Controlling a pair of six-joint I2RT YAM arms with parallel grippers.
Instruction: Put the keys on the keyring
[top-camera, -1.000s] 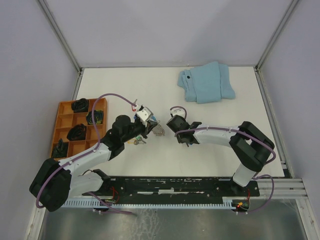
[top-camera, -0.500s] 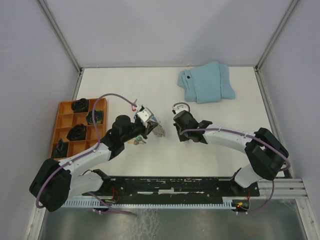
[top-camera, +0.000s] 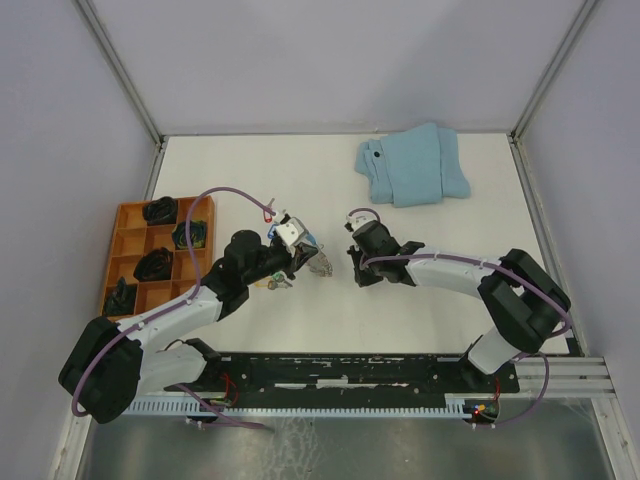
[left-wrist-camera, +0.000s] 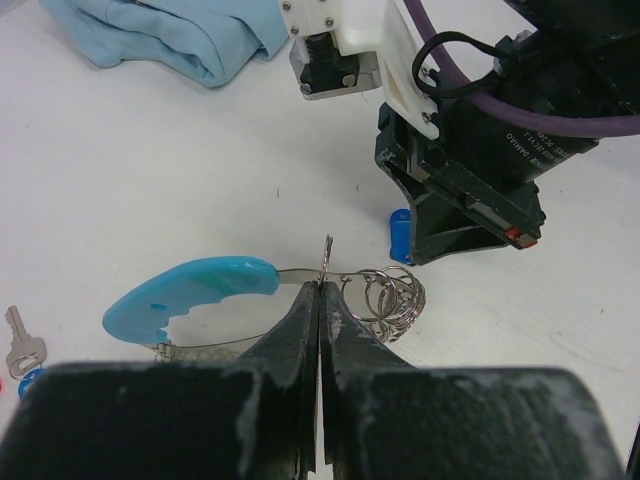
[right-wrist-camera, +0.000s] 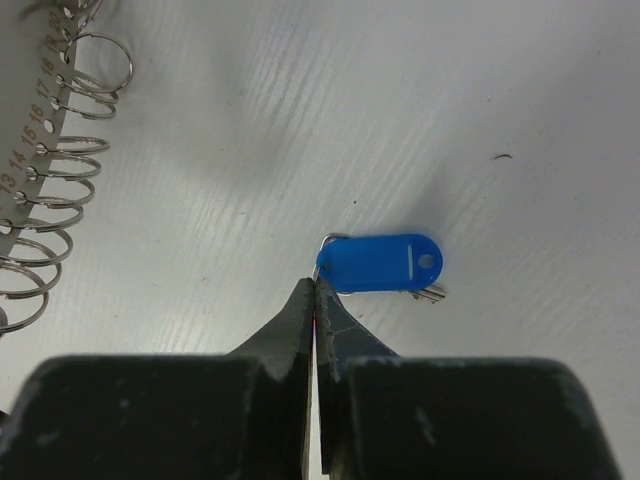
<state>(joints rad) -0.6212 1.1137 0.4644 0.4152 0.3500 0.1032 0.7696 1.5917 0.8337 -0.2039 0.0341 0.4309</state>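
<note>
Blue-tagged key lay with its ring end touching the closed tips of right gripper; pinch unclear. Closed left gripper clamped keyring band beside its blue section.

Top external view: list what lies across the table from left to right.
Orange tray → left gripper, shut on the keyring → right gripper → light-blue cloth, farther back.
</note>
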